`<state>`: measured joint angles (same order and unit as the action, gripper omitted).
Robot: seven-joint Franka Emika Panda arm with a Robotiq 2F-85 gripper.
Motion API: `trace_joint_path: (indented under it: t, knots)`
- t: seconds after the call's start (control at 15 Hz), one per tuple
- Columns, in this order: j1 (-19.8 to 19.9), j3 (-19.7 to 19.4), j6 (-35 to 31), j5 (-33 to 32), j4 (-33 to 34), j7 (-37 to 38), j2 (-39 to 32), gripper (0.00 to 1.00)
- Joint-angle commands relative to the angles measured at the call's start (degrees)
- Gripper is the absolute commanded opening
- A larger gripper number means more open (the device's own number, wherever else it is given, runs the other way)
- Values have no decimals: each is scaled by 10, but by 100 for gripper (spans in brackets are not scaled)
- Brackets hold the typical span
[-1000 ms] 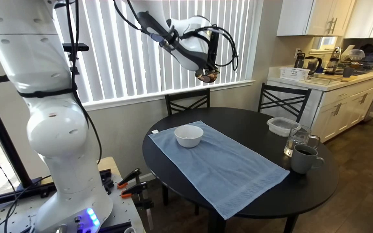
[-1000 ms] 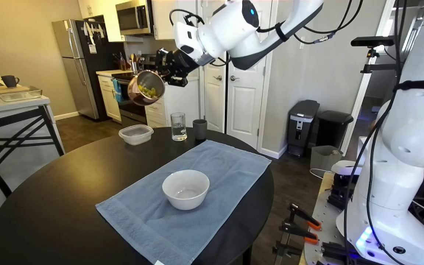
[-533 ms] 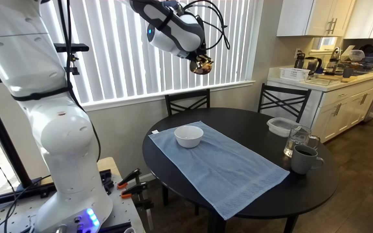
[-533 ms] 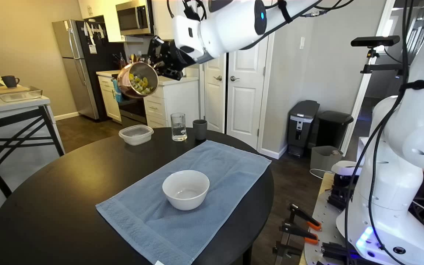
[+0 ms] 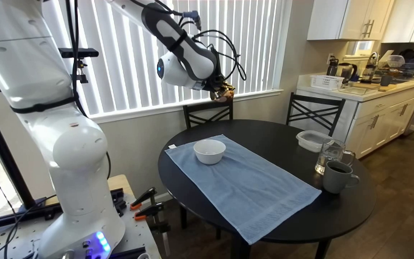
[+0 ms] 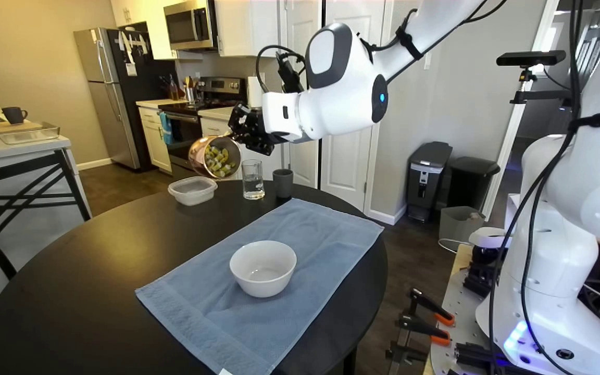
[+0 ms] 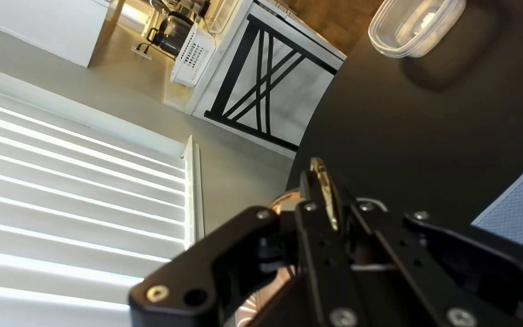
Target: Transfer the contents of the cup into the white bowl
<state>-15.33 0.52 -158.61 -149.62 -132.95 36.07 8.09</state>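
The gripper [image 7: 326, 186] is closed to a narrow gap on what looks like the handle [image 7: 329, 203] of the copper cup [image 6: 198, 156], a hold that leaves the opening free for pouring. The cup is in the air, tipped partly onto its side, with yellow-green pieces [image 6: 220, 162] inside. It is higher than the white bowl [image 6: 262, 289] and apart from it, so more tilt should wait. The bowl stands upright on a blue towel [image 6: 323, 232], perhaps to catch strays.

The copper cup [image 6: 199, 157] of yellowish pieces [image 6: 220, 161] hangs tilted, higher than the upright white bowl [image 6: 262, 284]
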Motion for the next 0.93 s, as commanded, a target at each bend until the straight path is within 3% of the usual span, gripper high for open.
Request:
trace_joint_path:
  t: [0.0, 0.87]
  knots:
    - [-17, -10, 44, 0, -39, 5, 28, 2]
    - [-10, -19, 35, 1, -38, 2, 5, 8]
